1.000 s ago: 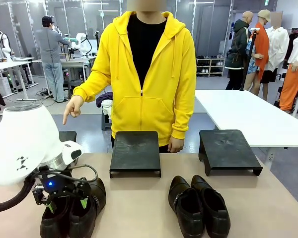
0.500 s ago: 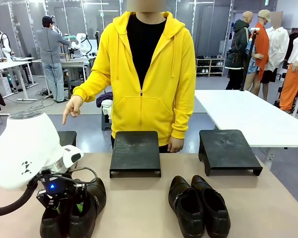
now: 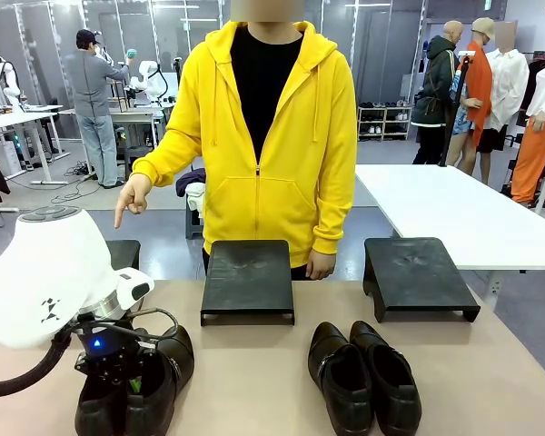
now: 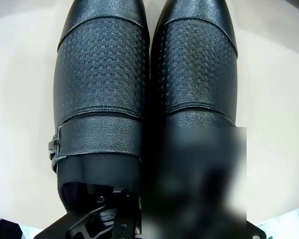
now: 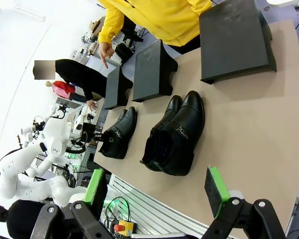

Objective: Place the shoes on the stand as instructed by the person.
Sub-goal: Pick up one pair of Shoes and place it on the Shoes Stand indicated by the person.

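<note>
Closest to me, on the near left part of the table [image 3: 254,391], the left gripper [image 3: 127,380] has come down during the last second. Its green pads stood clear above the left pair of shoes [image 3: 174,352]; now they are sunk between the shoe collars, almost hidden. Through the left wrist camera I look along both shoes, side by side and touching, one with a small buckle [image 4: 55,146]. One black finger seems to reach into a shoe opening, but the rest is blurred; the jaws are nearly shut, though I cannot tell whether they grip already. I judge this is near the end of closing, and the pair has not left the table.

The right gripper [image 5: 155,181] hangs above the near table edge, jaws wide apart, holding nothing. The second pair [image 3: 363,377] lies toward the right side. Behind the shoes are the left stand [image 3: 125,251], half behind my arm, the middle stand [image 3: 247,277] and the right stand [image 3: 418,272], with no shoe on any. At the far side the person [image 3: 263,136] keeps the pointing hand [image 3: 132,198] as before, finger down toward the left stand, so I take that as the goal.
</note>
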